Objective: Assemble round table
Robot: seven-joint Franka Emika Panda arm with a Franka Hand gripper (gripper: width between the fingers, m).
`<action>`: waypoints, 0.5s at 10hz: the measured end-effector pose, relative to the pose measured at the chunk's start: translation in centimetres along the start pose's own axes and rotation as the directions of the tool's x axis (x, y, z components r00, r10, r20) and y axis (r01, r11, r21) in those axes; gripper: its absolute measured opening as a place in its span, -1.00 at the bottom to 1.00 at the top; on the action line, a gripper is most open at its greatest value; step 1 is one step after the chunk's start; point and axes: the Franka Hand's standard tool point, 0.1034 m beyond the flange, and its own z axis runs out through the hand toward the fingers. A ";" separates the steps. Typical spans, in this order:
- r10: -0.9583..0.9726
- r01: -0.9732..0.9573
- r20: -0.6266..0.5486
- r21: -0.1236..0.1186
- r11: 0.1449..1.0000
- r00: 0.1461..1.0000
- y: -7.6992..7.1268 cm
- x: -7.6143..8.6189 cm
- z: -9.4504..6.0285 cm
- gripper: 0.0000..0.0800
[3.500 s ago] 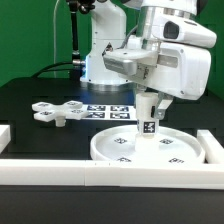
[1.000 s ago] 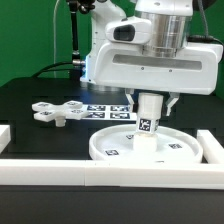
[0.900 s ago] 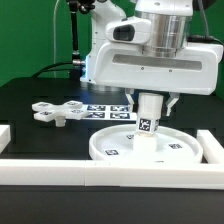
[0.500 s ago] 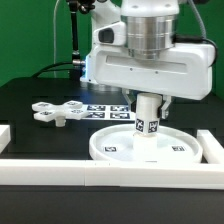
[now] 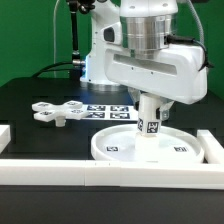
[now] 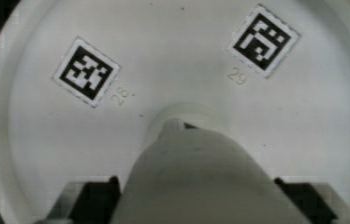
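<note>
The white round disc (image 5: 148,148) lies flat with its rim up near the front rail, tags on its face. The short white leg (image 5: 150,122) stands upright at its centre, tags on its side. My gripper (image 5: 150,102) comes down from above and is shut on the leg's upper part. In the wrist view the leg (image 6: 193,165) runs down to the disc (image 6: 83,130) between my dark fingers (image 6: 94,198). The cross-shaped base piece (image 5: 55,112) stands on its stub on the black table at the exterior view's left, apart from the disc.
The marker board (image 5: 108,111) lies behind the disc. White border rails (image 5: 60,166) run along the front, with an end piece (image 5: 212,146) at the exterior view's right. A green wall and a cable stand behind the arm.
My wrist has turned about the upright leg; the hand body swung round and the leg's tags now face differently. The disc turned in place and the cross-shaped base stayed put.
</note>
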 end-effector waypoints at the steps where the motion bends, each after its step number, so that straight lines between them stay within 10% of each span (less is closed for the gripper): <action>1: 0.121 -0.122 0.023 0.024 0.992 0.992 0.1 0.3 -0.1 0.02; 5: 0.479 -0.487 0.092 0.130 0.864 0.873 0.5 1.1 0.1 0.02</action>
